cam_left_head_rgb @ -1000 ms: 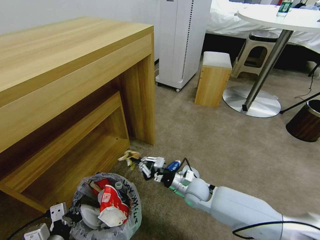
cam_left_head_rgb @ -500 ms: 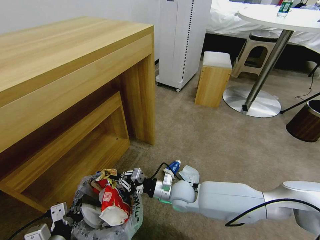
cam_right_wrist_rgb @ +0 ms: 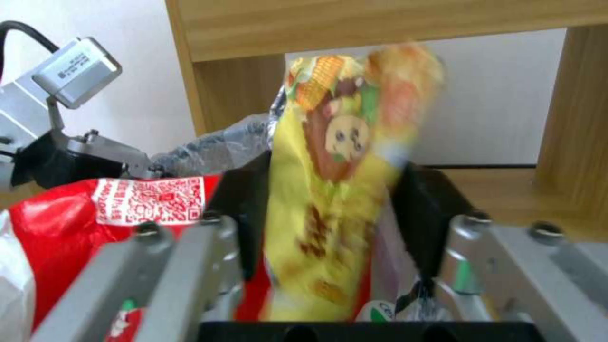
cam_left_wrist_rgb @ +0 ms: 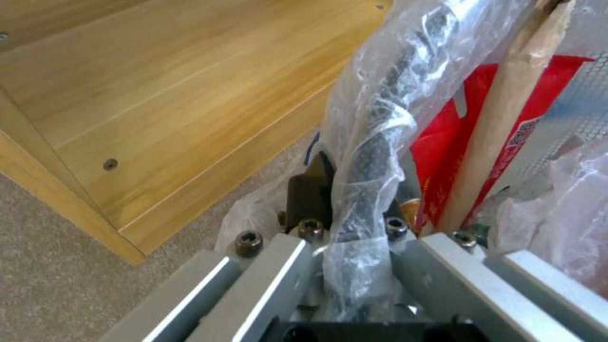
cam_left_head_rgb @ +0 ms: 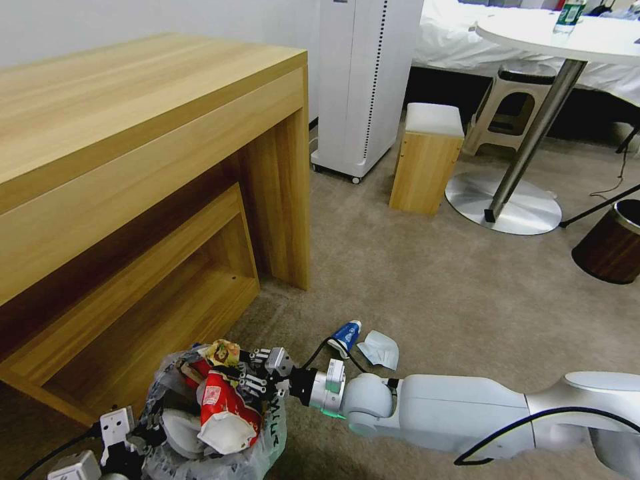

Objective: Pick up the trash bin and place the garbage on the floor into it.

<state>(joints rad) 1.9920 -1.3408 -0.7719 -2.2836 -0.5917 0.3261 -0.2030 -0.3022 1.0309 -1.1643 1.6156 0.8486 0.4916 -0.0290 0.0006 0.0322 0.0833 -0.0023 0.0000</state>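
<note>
The trash bin with its crinkly lettered bag stands at the lower left, packed with a red wrapper and white litter. My left gripper is shut on its bag-covered rim; the left wrist view also shows the red wrapper and a wooden stick inside. My right gripper hangs over the bin's mouth, opening to let go of a yellow snack wrapper, which stands up between the fingers in the right wrist view. A blue-white wrapper and a pale blue face mask lie on the beige carpet beside my right forearm.
A wooden desk with a low shelf stands close on the left. Farther back are a white appliance, a small wooden stool, a round table's metal base and a dark brown bin at the right edge.
My right gripper lifted the yellow wrapper off the carpet by the desk leg and carried it left to above the trash bin. The left gripper and bin stayed put.
</note>
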